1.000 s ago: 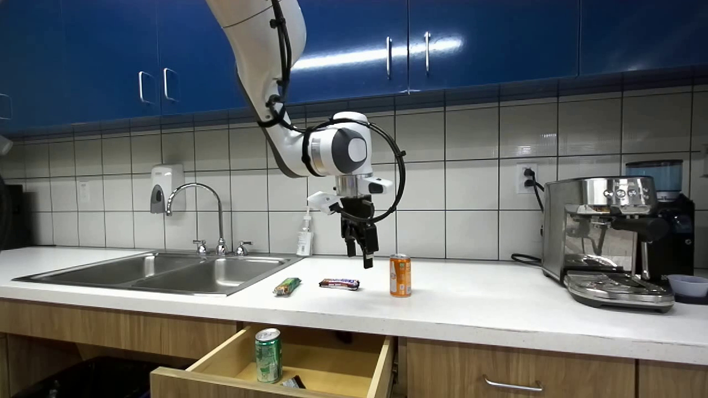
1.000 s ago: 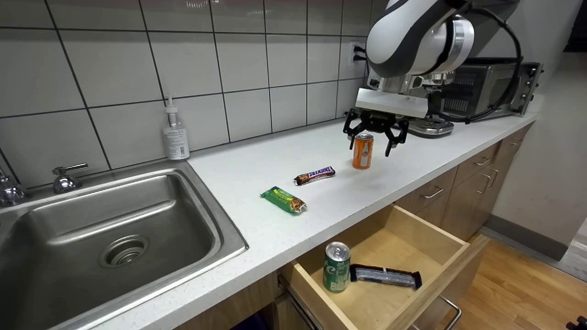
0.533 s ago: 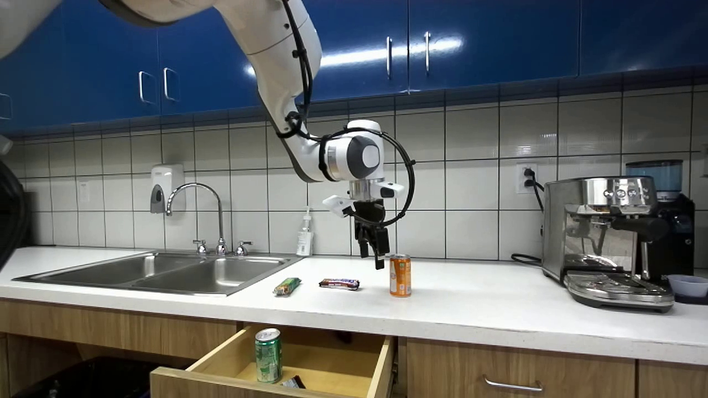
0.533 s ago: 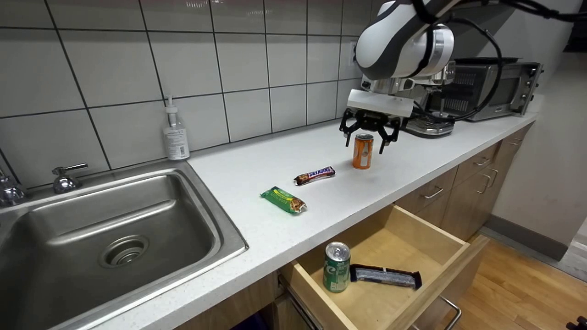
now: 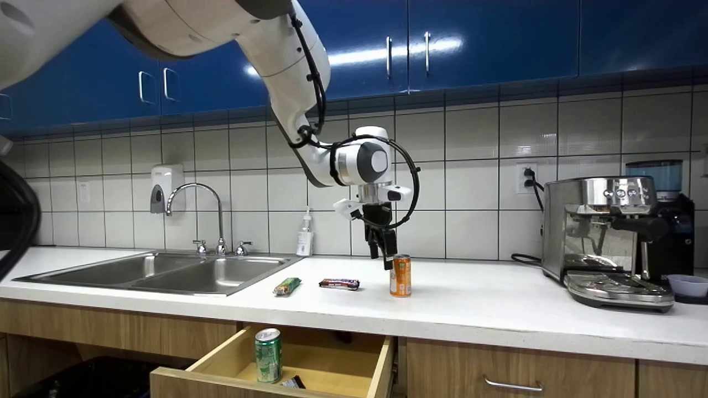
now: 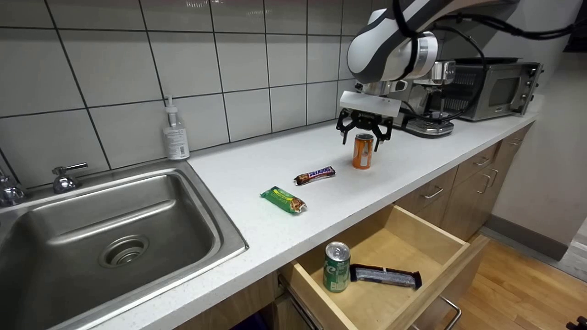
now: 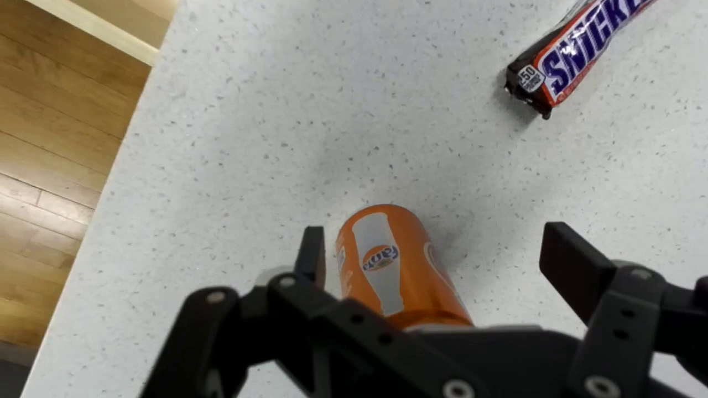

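So it's a long white speckled countertop [image 6: 275,156] along a white tiled wall [image 6: 183,59], glossy blue overhead cabinets [image 5: 487,50] up top and a brown plank floor [image 6: 513,293] below. Clock directions are as seen in an exterior view, centred on the orange metal Fanta can [image 6: 362,158], which stands upright on the counter. At 5 o'clock a pale wooden drawer [image 6: 422,233] is pulled out, with a green metal soda can [image 6: 337,268] upright in it and a black-and-silver wrapped bar [image 6: 387,276] lying just beside that. The stainless steel sink [image 6: 190,215] is at 8, and a clear pump bottle [image 6: 176,137] stands by its corner at 9. Also at 8, a brown-wrapped Snickers bar [image 6: 314,175] lies near the Fanta can, then a crinkly green snack bar [image 6: 284,200] further out. Silver espresso machine [image 6: 431,128] and boxy grey toaster oven [image 6: 502,89] are both around 2, partly behind the black cable [image 6: 479,82]. The black two-finger gripper [image 6: 360,143] has its jaws spread wide and isn't gripping anything. It's right at the Fanta can's top; in an exterior view one finger [image 5: 389,260] covers the can's 10 o'clock edge, can't tell if they touch.
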You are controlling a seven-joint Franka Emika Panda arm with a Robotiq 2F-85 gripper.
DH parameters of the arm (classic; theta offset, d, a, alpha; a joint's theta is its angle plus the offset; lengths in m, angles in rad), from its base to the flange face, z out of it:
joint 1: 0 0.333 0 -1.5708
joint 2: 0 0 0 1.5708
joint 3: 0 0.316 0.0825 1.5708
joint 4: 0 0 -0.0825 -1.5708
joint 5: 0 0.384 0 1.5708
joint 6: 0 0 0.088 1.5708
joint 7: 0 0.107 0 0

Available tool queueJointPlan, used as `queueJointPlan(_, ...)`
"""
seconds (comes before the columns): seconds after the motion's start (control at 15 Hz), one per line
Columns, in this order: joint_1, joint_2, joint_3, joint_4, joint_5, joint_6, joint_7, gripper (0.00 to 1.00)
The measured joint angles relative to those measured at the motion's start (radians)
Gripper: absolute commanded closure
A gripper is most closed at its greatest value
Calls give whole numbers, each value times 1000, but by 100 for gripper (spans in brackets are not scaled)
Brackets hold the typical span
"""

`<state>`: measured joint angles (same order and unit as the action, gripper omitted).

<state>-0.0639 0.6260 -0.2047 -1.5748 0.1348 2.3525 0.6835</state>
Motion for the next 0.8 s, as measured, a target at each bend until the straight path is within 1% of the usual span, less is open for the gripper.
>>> queueJointPlan(0.33,0,50,-26,70,-7,-23,64,0)
queueJointPlan(0.8,5,100,-44,138,-53,-49,130,0)
